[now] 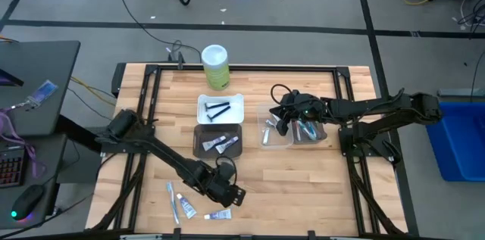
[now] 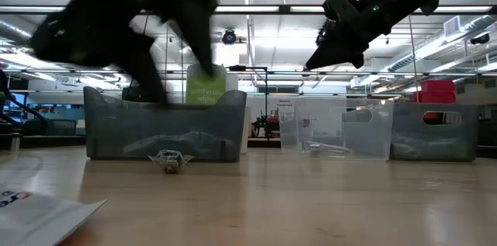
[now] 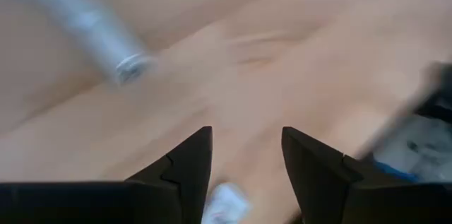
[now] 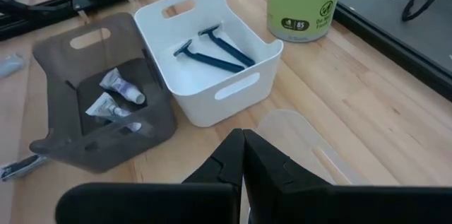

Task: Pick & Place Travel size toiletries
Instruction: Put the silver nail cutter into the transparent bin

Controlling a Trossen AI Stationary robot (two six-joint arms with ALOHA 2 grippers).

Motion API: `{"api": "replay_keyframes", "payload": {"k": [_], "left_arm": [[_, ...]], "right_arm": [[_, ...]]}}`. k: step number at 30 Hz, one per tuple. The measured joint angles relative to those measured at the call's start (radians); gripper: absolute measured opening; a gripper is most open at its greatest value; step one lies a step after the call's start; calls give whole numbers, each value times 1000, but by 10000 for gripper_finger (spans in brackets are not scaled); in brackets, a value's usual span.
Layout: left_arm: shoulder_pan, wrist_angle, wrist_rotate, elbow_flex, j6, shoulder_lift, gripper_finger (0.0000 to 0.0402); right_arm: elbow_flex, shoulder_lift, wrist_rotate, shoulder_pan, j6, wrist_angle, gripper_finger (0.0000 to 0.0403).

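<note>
Wood table (image 1: 318, 187): 2 razors (image 4: 212, 51) in white tray (image 4: 258, 65).

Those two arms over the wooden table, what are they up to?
They are sorting small toiletries into trays. The left claw is open, low over the table's near edge beside a loose toothpaste tube. The right claw is shut, hanging above the clear tray. Two razors lie in the white tray, small tubes in the grey tray.

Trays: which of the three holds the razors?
The white tray, the one nearest the green canister: two dark blue razors lie in it. The grey tray beside it holds small tubes instead.
</note>
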State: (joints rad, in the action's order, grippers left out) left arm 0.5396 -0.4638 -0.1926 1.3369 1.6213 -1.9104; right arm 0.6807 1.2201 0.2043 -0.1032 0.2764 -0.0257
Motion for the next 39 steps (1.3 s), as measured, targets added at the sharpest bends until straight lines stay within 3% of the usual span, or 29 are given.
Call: {"api": "replay_keyframes", "payload": {"k": [4, 9, 19, 28, 39], "left_arm": [[-8, -34, 58, -1, 112, -42, 181], [-20, -113, 9, -1, 174, -50, 181], [-75, -158, -48, -1, 165, -55, 181], [-102, -200, 75, -1, 130, -55, 181], [-108, -244, 65, -1, 154, -55, 180]], "right_arm": [[0, 0, -1, 0, 0, 4, 14], [0, 0, -2, 0, 0, 11, 14], [0, 0, 1, 0, -4, 20, 14], [0, 0, 1, 0, -4, 32, 14], [0, 0, 2, 0, -4, 34, 14]]}}
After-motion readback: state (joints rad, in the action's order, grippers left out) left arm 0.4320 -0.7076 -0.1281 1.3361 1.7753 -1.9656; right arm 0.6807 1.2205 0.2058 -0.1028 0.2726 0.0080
